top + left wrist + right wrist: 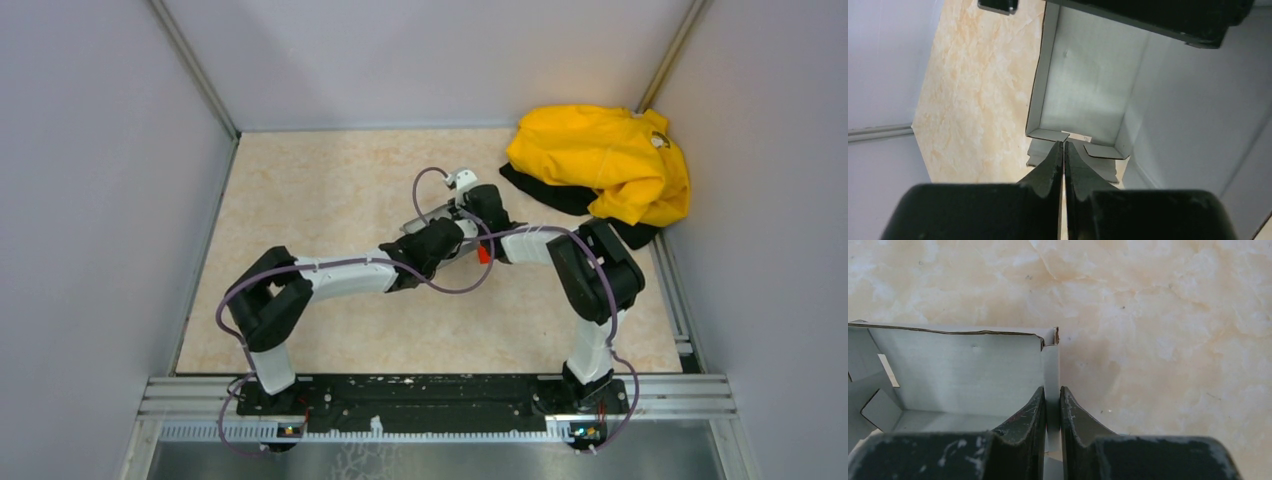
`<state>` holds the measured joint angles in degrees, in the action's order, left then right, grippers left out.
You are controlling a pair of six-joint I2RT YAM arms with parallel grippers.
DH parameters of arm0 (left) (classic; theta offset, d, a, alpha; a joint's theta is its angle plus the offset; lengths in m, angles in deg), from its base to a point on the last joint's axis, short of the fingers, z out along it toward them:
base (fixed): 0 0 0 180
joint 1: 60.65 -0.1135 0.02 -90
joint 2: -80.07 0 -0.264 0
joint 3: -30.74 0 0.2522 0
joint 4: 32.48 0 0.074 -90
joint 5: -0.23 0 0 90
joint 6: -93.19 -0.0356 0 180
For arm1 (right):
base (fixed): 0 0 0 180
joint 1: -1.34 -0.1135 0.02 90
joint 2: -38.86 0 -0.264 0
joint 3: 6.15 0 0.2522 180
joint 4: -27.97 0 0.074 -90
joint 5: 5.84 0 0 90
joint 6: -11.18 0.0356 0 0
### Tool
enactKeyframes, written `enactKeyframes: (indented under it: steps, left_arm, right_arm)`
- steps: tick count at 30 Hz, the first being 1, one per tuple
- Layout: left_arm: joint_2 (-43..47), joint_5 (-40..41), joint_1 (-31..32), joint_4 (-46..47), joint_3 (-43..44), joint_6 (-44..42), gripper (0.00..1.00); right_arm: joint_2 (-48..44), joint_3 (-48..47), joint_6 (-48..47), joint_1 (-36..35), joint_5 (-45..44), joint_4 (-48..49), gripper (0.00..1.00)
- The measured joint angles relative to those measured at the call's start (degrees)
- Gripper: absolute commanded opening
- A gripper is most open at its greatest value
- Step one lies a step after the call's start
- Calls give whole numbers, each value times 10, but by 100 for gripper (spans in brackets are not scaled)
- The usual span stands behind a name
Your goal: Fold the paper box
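Observation:
The paper box (pixel 1083 95) is a pale grey open tray with raised walls and small folded tabs at its near end. In the top view only a sliver of the box (pixel 424 217) shows between the two arms. My left gripper (pixel 1064 145) is shut, its tips at the box's near wall between two tabs; I see nothing between them. My right gripper (pixel 1053 390) is shut on the box's right side wall (pixel 1051 365), and the box's inside (pixel 963 370) lies to its left. In the top view the left gripper (pixel 455 233) and right gripper (pixel 478 212) meet over the box.
A yellow garment (pixel 605 160) lies on a black cloth (pixel 560 195) at the back right. A tiny red block (pixel 484 255) sits just under the arms. Grey walls enclose the beige table (pixel 330 190). The right gripper's black body (pixel 1158 20) looms over the box's far end.

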<state>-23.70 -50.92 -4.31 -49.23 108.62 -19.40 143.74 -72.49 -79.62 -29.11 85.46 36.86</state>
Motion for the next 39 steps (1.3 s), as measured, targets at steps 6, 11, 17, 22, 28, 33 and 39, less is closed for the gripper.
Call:
enactKeyframes:
  steps: [6,11,17,22,28,33,39]
  left_arm:
    - [40,-30,-9,0,-2,13,10]
    - [98,-50,-34,-5,-2,55,12]
    - [152,-74,-101,-15,-3,167,13]
    - [154,-87,-113,-33,-18,300,10]
    - [154,-130,-113,-7,-87,428,24]
    - [164,-179,-118,41,-125,443,30]
    - [164,-226,-132,31,-51,417,36]
  right_arm:
    - [6,-54,-28,-4,11,-52,11]
    - [6,-65,-44,-8,11,-80,11]
    - [8,-90,-68,-10,11,-147,11]
    - [8,-133,-90,-23,7,-198,11]
    - [12,-150,-107,-32,-18,-270,11]
    - [39,-176,-106,-36,-18,-314,11]
    - [46,-236,-94,-34,-13,-372,10]
